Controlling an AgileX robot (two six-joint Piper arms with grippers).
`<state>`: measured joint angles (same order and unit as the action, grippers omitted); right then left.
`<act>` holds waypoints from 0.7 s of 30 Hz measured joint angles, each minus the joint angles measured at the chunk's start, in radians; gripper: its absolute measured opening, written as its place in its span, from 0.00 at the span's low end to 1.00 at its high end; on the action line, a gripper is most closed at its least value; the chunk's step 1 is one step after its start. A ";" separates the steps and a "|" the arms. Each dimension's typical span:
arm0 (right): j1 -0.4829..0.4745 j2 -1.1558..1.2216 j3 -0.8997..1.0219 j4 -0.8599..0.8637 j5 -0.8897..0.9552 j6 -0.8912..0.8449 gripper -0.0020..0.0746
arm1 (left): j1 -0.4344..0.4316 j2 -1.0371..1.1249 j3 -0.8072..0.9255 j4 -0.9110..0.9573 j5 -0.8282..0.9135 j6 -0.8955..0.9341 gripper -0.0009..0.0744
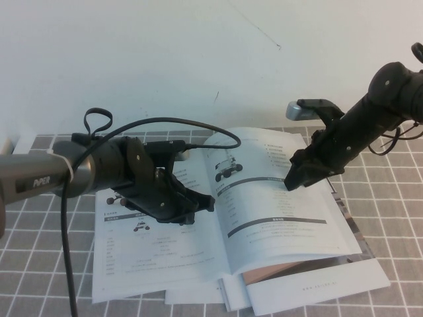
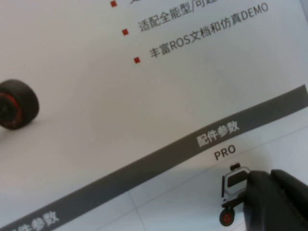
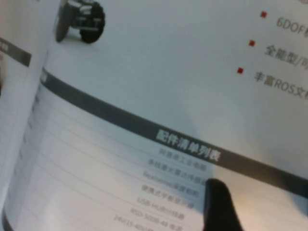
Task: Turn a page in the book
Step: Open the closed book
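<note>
**Both grippers down on the open book**

The book [image 1: 225,218] lies open on the checked table [image 1: 396,218]. The left gripper [image 1: 192,201] rests on its left half, the right gripper [image 1: 294,179] on the page [image 1: 277,191]. Jaw states cannot be told (each wrist view shows only one dark fingertip [image 3: 219,207] against print).

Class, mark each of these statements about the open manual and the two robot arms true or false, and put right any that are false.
1. The book lies open on the table. True.
2. The right gripper is over the left-hand page. False: its tip is down at the right-hand page, near a dark grey bar.
3. The left gripper is over the left-hand page, close to the spine. True.
4. The book lies on bare tabletop with nothing beneath it. False: other booklets stick out from under its lower edge.
5. The table has a grey tile-pattern surface. True.
6. The right-hand page is printed only with text. False: it also shows a small wheeled-robot photo.
</note>
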<state>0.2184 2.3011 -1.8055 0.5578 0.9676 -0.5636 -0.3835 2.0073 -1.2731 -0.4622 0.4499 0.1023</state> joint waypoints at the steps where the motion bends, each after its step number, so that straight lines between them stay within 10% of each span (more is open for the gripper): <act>1: 0.000 0.000 0.000 0.000 0.006 0.000 0.52 | 0.000 0.000 0.000 0.000 0.000 0.000 0.01; 21: -0.049 0.035 -0.088 -0.070 0.162 0.088 0.52 | 0.000 0.000 0.000 0.000 0.000 0.019 0.01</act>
<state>0.1697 2.3359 -1.8931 0.4877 1.1296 -0.4756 -0.3835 2.0073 -1.2731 -0.4622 0.4499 0.1216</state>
